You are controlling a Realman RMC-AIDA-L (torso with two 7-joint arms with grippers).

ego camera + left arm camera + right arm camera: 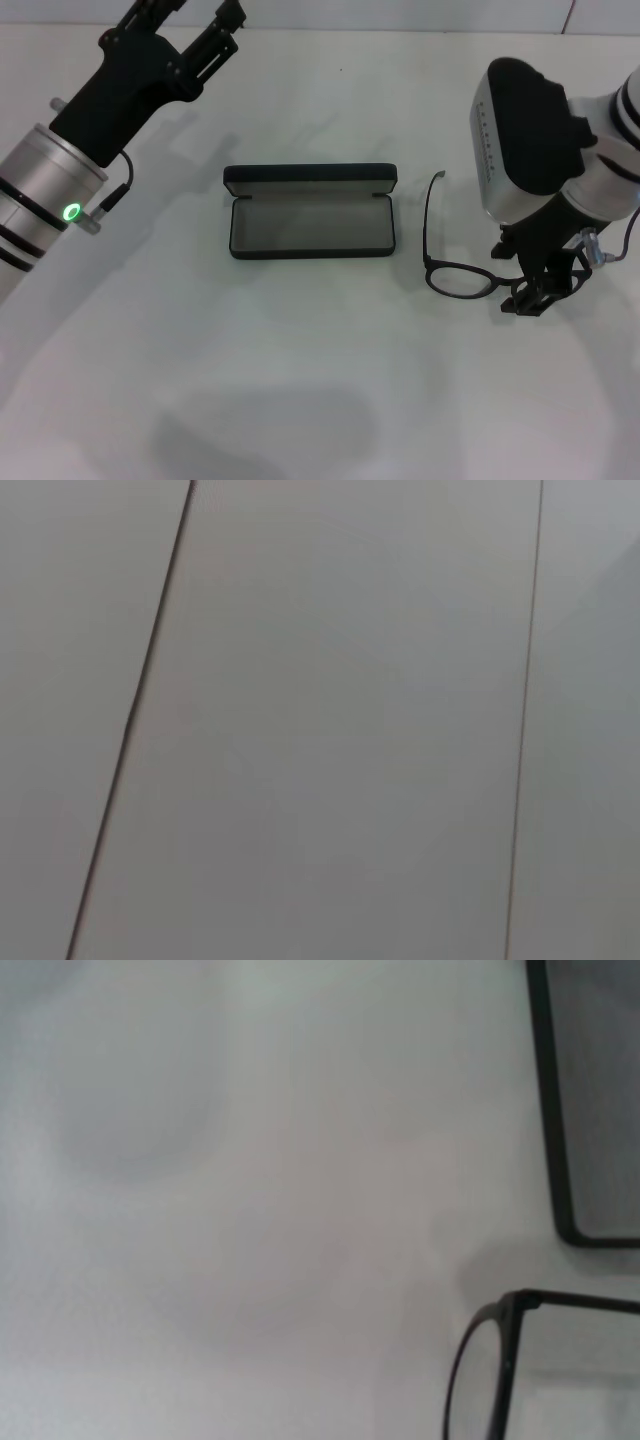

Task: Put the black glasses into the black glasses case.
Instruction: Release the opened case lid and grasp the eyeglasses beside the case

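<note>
While the right gripper (pixel 540 290) (jaw state unclear) meets the black glasses (pixel 452 262), their front runs left-right.

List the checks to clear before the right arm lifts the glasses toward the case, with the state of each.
1. Black glasses case open, grey lining up: ok.
2. Case interior free of objects: ok.
3. Black glasses beside the case on the robot's right, temples unfolded: ok.
4. Right gripper down at the frame's right lens end: ok.
5. Firm grip on the frame: cannot tell.
6. Left gripper raised at the far left, away from the case: ok.
</note>
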